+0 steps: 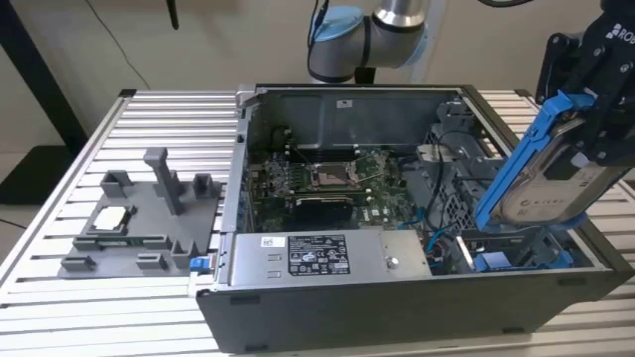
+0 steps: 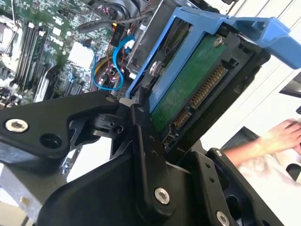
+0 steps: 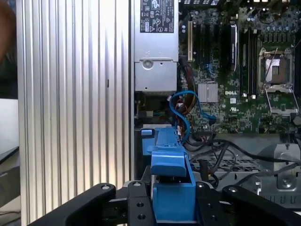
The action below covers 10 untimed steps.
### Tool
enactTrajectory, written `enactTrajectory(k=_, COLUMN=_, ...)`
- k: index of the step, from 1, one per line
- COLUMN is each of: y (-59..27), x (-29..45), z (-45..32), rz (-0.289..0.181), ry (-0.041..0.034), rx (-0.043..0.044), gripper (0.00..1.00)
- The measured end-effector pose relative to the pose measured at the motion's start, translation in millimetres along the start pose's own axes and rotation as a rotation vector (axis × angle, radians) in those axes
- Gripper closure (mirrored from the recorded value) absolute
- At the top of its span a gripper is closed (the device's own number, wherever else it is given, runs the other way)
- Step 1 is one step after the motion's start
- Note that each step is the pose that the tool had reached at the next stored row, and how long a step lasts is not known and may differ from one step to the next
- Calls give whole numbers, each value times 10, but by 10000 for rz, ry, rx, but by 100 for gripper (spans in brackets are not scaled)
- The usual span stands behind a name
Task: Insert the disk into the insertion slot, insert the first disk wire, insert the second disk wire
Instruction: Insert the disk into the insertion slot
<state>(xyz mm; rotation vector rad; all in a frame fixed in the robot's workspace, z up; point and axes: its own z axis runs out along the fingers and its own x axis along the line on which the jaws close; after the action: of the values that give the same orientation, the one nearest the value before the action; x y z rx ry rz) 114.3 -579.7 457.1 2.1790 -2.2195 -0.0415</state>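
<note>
The pincer [image 1: 593,126] has the disk [image 1: 555,190] clamped tight by its blue carrier frame [image 1: 516,160]. The disk is up in the air and steeply tilted, over the end of the open computer case [image 1: 397,316] at the exterior view's right. In the second wrist view the disk's green circuit board [image 2: 188,89] faces the camera. Blue cables [image 3: 181,117] curl inside the case, beside its power-supply box [image 3: 153,61].

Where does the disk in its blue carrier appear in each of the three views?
Exterior view: the disk is at the exterior view's right, held tilted by the end effector over the open computer case.
Second wrist view: the disk shows its green circuit-board side, framed by the blue carrier.
First wrist view: the blue carrier is seen edge-on, clamped in the end effector.
Shared landmark: the green motherboard.
</note>
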Motion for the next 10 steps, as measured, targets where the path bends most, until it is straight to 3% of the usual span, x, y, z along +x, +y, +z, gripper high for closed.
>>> enactTrajectory(k=10, y=-11, x=0, z=182, rz=0, ry=-1, rx=0, gripper=67)
